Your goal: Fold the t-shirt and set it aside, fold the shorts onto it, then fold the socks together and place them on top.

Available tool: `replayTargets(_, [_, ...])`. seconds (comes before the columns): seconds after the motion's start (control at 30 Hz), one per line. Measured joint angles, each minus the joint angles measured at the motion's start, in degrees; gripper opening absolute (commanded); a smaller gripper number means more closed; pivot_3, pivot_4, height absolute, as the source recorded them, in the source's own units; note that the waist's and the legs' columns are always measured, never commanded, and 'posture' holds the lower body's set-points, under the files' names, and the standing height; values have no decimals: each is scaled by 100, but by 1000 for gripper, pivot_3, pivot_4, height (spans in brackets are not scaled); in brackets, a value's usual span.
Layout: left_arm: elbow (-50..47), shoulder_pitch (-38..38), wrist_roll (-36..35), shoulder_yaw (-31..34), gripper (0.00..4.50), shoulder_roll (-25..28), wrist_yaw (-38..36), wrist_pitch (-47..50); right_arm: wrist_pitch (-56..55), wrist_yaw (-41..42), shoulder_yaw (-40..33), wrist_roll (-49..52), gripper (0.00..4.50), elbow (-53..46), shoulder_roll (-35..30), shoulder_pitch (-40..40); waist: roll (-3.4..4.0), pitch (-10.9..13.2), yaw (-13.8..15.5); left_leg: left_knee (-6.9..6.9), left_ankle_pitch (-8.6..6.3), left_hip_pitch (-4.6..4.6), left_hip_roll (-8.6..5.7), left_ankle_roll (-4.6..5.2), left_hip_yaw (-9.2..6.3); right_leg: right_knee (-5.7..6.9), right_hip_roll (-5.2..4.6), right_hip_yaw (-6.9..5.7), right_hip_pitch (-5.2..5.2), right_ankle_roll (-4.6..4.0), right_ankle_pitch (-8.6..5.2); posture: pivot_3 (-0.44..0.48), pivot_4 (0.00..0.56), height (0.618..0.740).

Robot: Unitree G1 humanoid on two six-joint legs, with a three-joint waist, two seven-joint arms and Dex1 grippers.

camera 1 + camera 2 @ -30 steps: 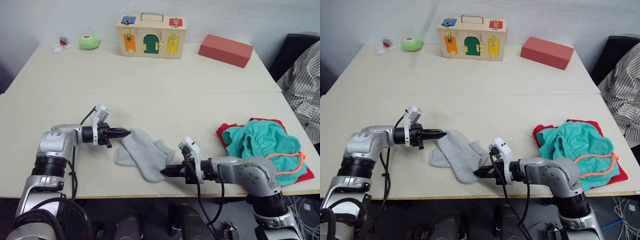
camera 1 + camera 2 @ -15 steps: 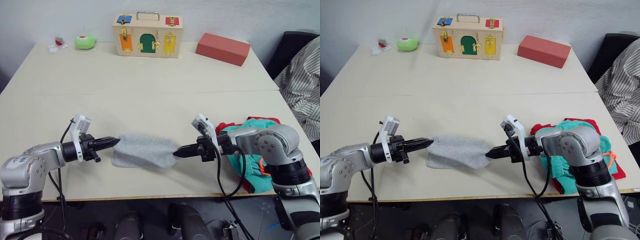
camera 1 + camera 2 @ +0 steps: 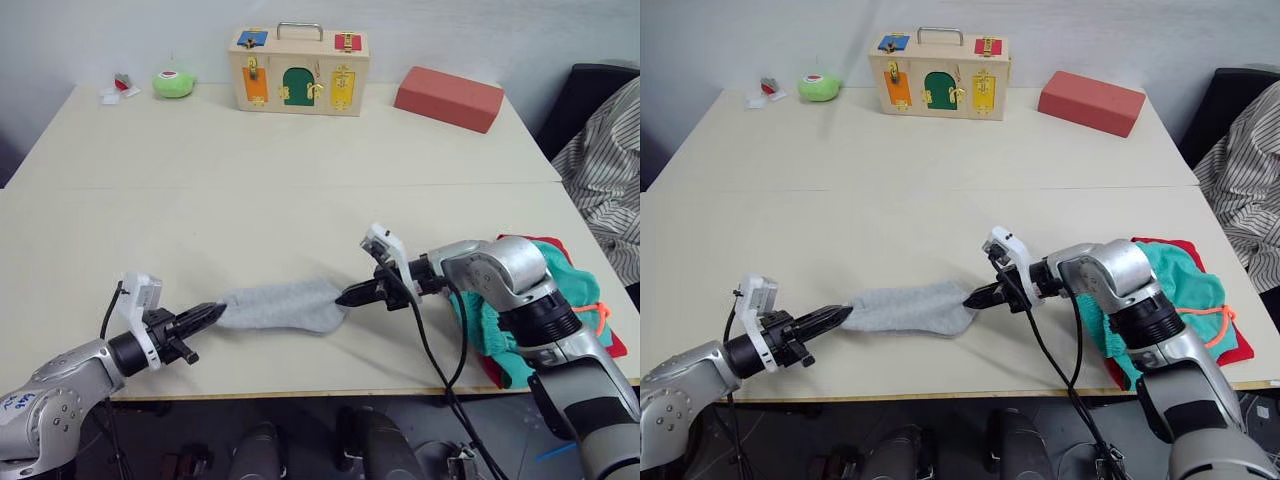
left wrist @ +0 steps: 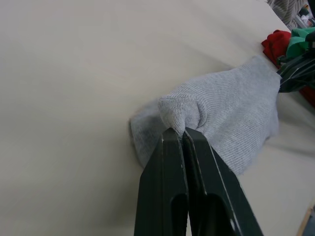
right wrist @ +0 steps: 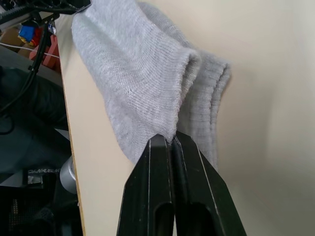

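The light-grey socks (image 3: 280, 305) lie one on the other, stretched lengthwise near the table's front edge. My left gripper (image 3: 213, 314) is shut on their left end, and my right gripper (image 3: 345, 297) is shut on their right end. The left wrist view shows a pinched fold of the socks (image 4: 221, 118) between the black fingers (image 4: 170, 172). The right wrist view shows the socks (image 5: 142, 73) held the same way. At the right edge the teal shorts (image 3: 548, 265) lie crumpled on the red t-shirt (image 3: 612, 345), partly hidden behind my right arm.
At the table's far side stand a wooden latch box (image 3: 298, 68) with a metal handle, a red block (image 3: 447, 98) and a green round object (image 3: 173, 84). A striped cloth (image 3: 605, 150) hangs off to the right. A seam (image 3: 300, 185) runs across the table.
Both grippers keep hold of the socks' ends. The left gripper has moved toward the table's front edge, the right one slightly farther back, and the socks are now stretched narrower.
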Motion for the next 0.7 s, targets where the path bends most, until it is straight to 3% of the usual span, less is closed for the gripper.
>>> replayTargets(0.3, [239,8,34,-370,0,117,-35,-353,5,154,31,-265,40,120,14,-7,1,1,-19,-6,-2,-1,3,-2,1,-6,1,-7,-1,-1,0,0,150,740])
replayTargets(0.37, [332,29,31,-410,0,155,-53,-383,4,175,16,-268,453,136,28,-7,1,1,-17,-6,-2,-1,3,-2,1,-6,1,-8,-1,-1,0,0,150,740])
replayTargets(0.6, [428,218,254,-547,1902,288,-100,-856,-235,258,-102,-442,2686,146,-25,-6,3,2,-10,-7,-5,-2,3,0,1,-11,-1,-9,-2,-1,-1,0,150,740])
replayTargets(0.63, [426,216,253,-536,1940,293,-127,-954,-372,300,-121,-461,3039,107,-75,13,4,2,-8,-7,-5,-3,2,2,1,-11,-2,-9,-2,-1,-1,0,150,740])
replayTargets(0.7, [388,230,164,-391,1940,367,-275,-1096,-957,462,-426,-504,3039,-172,-229,229,4,3,-3,-9,-8,-7,3,3,0,-16,-1,-14,-3,-1,-1,0,150,740])
